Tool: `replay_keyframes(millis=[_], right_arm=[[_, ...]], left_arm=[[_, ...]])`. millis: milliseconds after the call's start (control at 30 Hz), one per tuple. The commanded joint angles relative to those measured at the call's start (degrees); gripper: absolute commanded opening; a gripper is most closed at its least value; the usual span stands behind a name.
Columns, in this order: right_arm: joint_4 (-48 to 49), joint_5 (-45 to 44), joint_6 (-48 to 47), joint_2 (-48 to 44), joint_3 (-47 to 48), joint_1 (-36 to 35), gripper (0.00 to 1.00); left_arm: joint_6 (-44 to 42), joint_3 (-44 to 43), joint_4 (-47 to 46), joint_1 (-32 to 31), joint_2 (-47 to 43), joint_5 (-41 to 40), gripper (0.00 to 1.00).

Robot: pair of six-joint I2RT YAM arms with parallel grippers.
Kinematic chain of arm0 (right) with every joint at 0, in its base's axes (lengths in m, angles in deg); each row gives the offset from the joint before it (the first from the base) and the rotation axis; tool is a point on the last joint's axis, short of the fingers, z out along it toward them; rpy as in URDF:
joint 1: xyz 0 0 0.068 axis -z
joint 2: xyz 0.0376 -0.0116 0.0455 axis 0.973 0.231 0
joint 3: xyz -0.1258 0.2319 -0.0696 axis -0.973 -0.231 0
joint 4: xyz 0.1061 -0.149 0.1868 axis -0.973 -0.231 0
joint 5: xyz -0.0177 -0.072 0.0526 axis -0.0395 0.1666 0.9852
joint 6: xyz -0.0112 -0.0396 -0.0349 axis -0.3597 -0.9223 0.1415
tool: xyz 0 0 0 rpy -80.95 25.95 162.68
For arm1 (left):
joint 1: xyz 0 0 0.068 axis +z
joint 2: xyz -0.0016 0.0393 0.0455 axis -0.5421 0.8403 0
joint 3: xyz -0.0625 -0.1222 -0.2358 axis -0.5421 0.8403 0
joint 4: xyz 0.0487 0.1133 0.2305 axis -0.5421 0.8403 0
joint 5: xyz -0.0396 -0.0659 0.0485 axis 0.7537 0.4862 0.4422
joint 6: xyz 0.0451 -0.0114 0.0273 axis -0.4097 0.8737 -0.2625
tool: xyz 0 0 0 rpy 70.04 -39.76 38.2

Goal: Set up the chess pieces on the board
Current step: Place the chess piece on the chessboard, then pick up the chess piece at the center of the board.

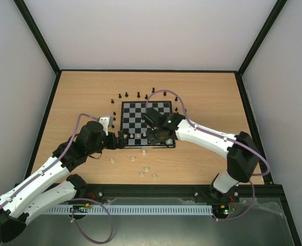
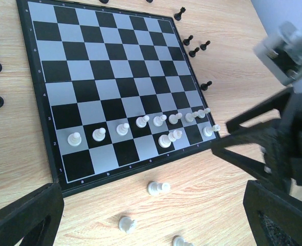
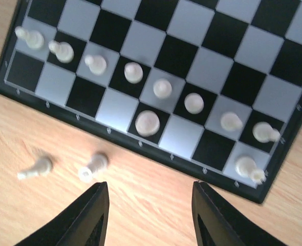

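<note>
Pale grey walls close in a wood-grain counter (image 1: 89, 87) edged with black rails. Small white rank numbers are printed on the thin black frame of the board (image 2: 115, 77), and 1, 2 and 3 can be read down one side. The letters along the adjoining side are too small to make out. It is a glossy thing of black and silvery checks, and it lies straight ahead of both sets of jaws.

The left jaws gape wide with nothing between them, the board's near corner just in front of their fingers (image 2: 33, 215). The right jaws stand partly apart, holding nothing, above the board's near edge, which runs just beyond their fingertips (image 3: 92, 215).

Ahead of them, eight cream-white pawns (image 3: 163, 88) stand in a row on the second rank. Two larger white pieces (image 3: 147, 123) sit on the rank nearer the jaws. Two white pieces (image 3: 92, 166) stand on the counter just off the frame, left of the right jaws. More loose white pieces (image 1: 147, 168) lie scattered nearer the arm bases. Black chessmen (image 1: 138, 94) stand off the board, past its far edge and sides.
</note>
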Motion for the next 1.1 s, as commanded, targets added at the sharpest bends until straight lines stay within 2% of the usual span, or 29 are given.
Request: replay_keyframes(millis=[0, 133, 400, 667, 1067], right_arm=[[-2.4, -0.7, 2.9, -6.7, -5.9, -2.0, 0.48], [-1.8, 0.4, 5.4, -12.7, -12.3, -5.3, 0.55], [0.5, 2.8, 8.9, -20.1, -20.1, -14.0, 0.56], [3.2, 2.2, 11.3, -15.2, -21.7, -21.9, 0.51], [4.2, 2.1, 12.3, -8.0, -21.3, -23.8, 0.38]], left_arm=[[0.4, 0.2, -0.6, 0.2, 0.1, 0.5, 0.99], [0.5, 0.2, -0.6, 0.2, 0.1, 0.5, 0.99], [0.2, 0.0, -0.9, 0.2, 0.9, 0.3, 0.99], [0.3, -0.2, -0.8, 0.2, 1.4, -0.1, 0.99], [0.5, -0.1, -0.5, 0.2, 1.4, -0.2, 0.99]])
